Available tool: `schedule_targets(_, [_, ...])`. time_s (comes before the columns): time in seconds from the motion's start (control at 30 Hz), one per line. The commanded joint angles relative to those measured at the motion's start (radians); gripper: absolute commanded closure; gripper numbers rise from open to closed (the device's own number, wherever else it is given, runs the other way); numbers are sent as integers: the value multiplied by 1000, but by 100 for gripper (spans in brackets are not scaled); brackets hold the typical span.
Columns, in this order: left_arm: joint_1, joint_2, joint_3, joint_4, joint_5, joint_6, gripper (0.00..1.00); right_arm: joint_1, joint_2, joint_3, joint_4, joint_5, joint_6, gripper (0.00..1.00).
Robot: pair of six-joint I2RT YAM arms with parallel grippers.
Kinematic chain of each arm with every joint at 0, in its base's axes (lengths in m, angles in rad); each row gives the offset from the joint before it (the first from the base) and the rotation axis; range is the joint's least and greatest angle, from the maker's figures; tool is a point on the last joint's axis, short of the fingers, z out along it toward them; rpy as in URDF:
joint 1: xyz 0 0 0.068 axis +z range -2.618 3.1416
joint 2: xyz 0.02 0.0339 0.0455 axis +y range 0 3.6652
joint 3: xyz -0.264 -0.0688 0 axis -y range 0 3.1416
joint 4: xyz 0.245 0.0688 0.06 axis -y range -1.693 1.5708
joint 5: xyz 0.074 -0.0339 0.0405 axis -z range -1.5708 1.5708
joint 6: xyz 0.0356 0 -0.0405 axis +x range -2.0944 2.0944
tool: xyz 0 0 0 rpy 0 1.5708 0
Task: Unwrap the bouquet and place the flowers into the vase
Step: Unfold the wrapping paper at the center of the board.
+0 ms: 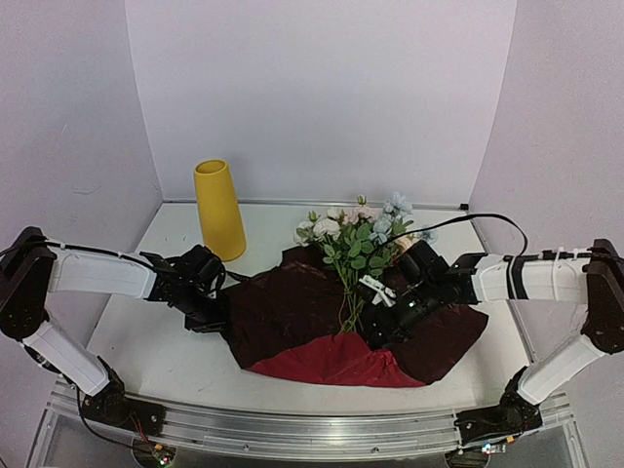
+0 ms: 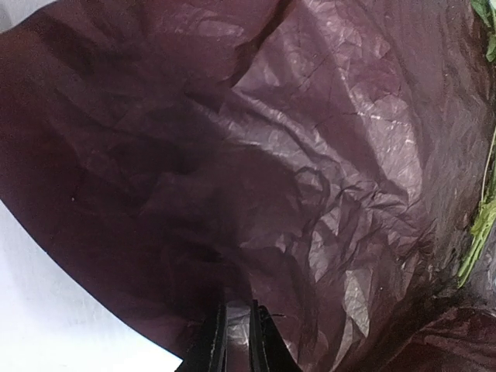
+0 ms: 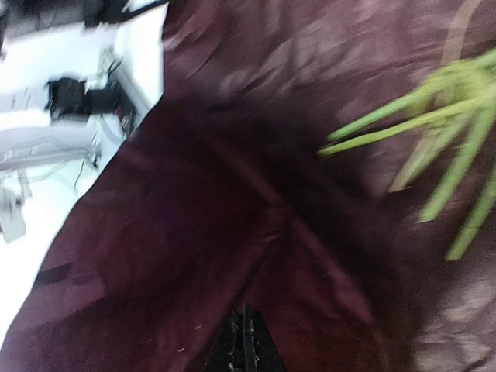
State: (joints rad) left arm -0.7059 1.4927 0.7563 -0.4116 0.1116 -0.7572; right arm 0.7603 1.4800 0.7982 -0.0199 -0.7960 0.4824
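Spread wide over the white worktop (image 1: 146, 341): a crinkled dark red sheet of wrapping paper (image 1: 292, 322), opened out, with a brighter red face turned up along the near edge. A black ribbon to be made out at the sheet's far left edge.

Lying on the far half of that sheet: a bunch of long green-stemmed artificial roses (image 1: 356, 239), pink, pale blue and cream heads toward the back wall, bare stems running down toward the middle of the paper. Not yet lifted, so not yet free of the wrapping.

Standing upright at back left: a tall plain yellow tapered vase (image 1: 219, 210), just beside the paper's far left corner and apart from the flowers, no stems in it. Probably parked there to stay within reach of either arm.

At the sheet's left edge, left jaws nearly pressed together, apparently pinching a thin fold of paper, judging by the left wrist view. Likely aim: dragging or pinning the sheet so the stems can come away.

Low over the paper just right of the stems, right jaws pressed together. Impossible to tell whether any paper is caught between them. Blurred right wrist view, green stems at upper right.
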Motion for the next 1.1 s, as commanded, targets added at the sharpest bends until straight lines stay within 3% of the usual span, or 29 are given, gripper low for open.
schedule_targets(0.0, [5,-17,-7,-23,6,-6,89,86,-6,3,-56,-43,-14,100])
schedule_targets(0.27, [5,13,-13,-47,-23,-4,89,257,169,58,-146,141,-34,100])
schedule_targets(0.57, [5,-32,60,-53,41,39,88,293,276,87,-168,238,-53,100])
schedule_targets(0.8, [2,-102,101,-80,170,93,86,292,174,102,-181,335,-42,100])
schedule_targets(1.07, [-46,-144,116,-80,158,-6,84,281,87,101,-210,527,-8,100])
